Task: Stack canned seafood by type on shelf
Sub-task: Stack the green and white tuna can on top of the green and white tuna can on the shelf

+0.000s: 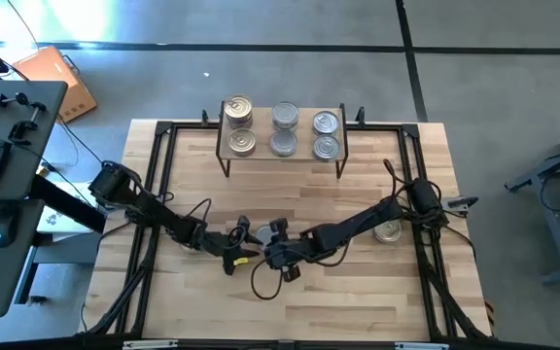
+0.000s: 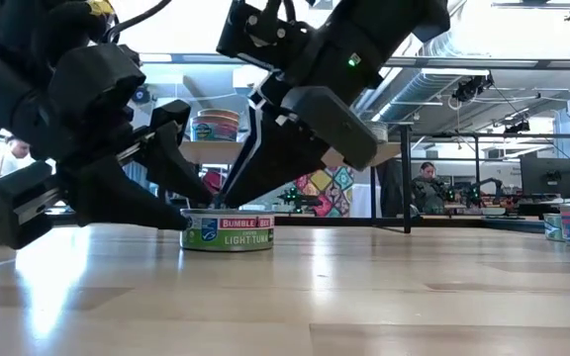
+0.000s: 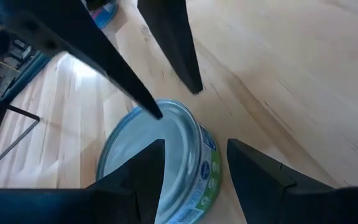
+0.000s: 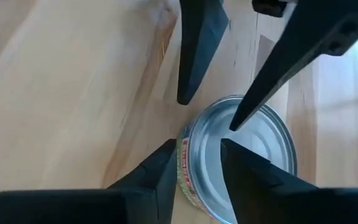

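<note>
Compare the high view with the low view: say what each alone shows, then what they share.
Only the high view shows the shelf top with six tins in three pairs. Only the low view shows the tuna tin's green label, reading Bumble Bee light tuna, and a person seated in the room behind. Both show the left gripper and right gripper meeting at that one tin on the table.

Tuna tin (image 2: 228,231): shiny smooth metal lid, glossy printed paper-like label on wall. Tabletop (image 1: 358,292): light butcher-block wood, smooth, slight sheen. Gripper fingers (image 3: 173,43): matt black, plastic-looking. Shelf (image 1: 282,156): pale wood top, thin black metal legs.
</note>
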Available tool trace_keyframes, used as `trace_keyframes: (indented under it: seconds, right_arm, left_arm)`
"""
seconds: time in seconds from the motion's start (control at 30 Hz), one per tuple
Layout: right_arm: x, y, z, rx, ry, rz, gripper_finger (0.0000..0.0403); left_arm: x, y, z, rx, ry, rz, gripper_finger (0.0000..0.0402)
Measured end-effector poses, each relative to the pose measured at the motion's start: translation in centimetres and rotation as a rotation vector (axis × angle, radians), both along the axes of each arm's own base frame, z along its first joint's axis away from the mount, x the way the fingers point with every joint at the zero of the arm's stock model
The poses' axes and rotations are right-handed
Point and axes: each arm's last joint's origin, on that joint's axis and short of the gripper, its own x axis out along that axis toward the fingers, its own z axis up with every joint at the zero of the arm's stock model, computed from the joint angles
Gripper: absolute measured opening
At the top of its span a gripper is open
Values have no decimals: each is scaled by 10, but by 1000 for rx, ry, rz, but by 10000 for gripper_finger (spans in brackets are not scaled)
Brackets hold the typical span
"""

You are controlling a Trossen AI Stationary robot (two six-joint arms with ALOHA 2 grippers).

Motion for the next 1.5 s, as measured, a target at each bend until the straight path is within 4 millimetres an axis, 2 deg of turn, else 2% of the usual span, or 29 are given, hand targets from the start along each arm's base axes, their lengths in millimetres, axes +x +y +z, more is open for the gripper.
trace_keyframes:
  seconds: [0.27, 0.5, 0.63, 1.07, 1.3, 1.5]
  right_arm:
    - [3, 1, -16, -82, 30, 59, 85]
    - [7, -2, -25, -108, 30, 40, 8]
    - [8, -2, -26, -97, 18, 24, 6]
    - [9, -4, -5, -40, 2, -1, 0]
    - [10, -6, -5, -20, -1, -14, 0]
    - [10, -6, -5, -19, -3, -14, 0]
  left_arm:
    - [0, 0, 1, 3, -7, -3, 168]
    - [2, -1, 4, -12, -45, -3, 168]
    - [2, -3, 6, -2, -59, -18, 168]
    - [1, 0, 2, 30, -25, 24, 168]
    - [2, 7, 0, -2, -1, 68, 168]
    - [2, 10, -1, -21, 14, 79, 137]
